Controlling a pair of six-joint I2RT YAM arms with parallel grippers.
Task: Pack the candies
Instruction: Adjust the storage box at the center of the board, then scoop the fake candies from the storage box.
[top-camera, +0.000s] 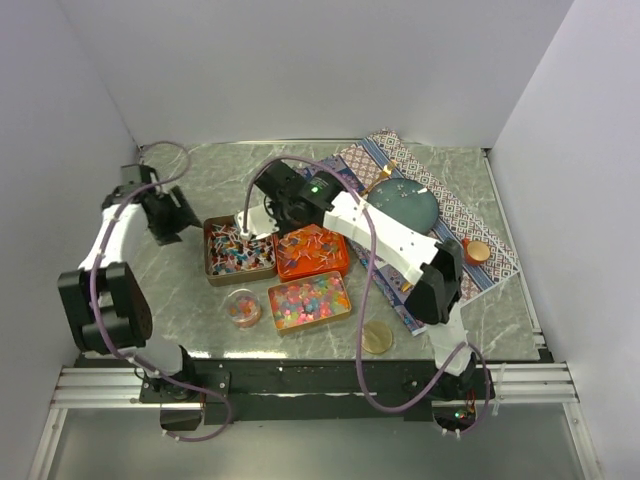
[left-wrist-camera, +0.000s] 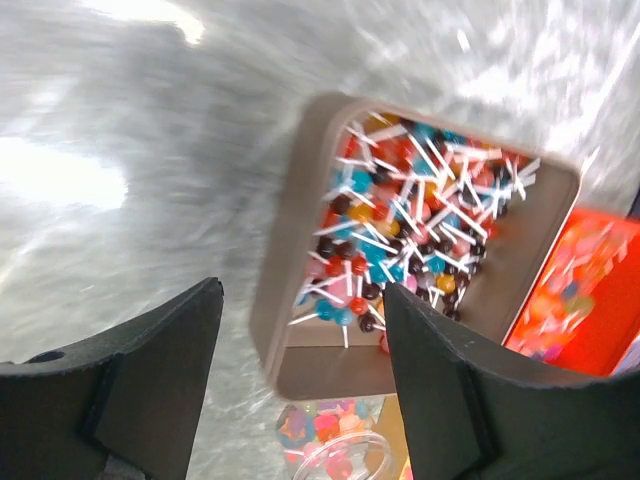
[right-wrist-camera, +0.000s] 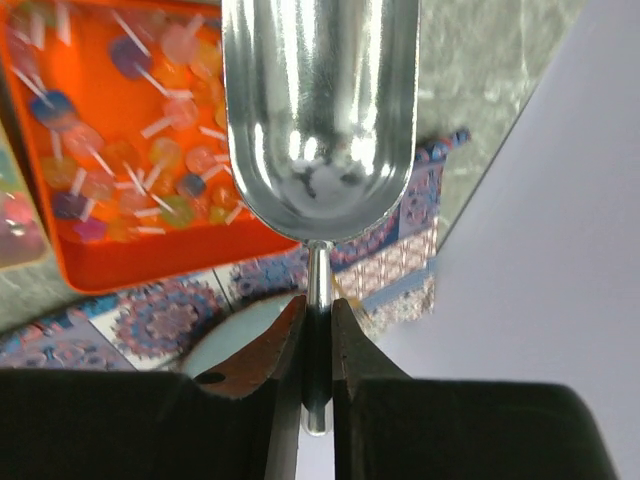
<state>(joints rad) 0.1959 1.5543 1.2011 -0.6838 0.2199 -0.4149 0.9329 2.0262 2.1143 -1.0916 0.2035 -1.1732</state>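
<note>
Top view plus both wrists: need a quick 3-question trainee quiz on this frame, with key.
1. True or false: the metal scoop, pinched by its handle in the right fingers, is empty.
2. Which container shows between the open left fingers in their wrist view? A) lollipop tin B) round plate C) gold lid
3. Fill in: ___ rectangular tins of candies sit on the table.

Key: 1 true; 2 A; 3 three.
</note>
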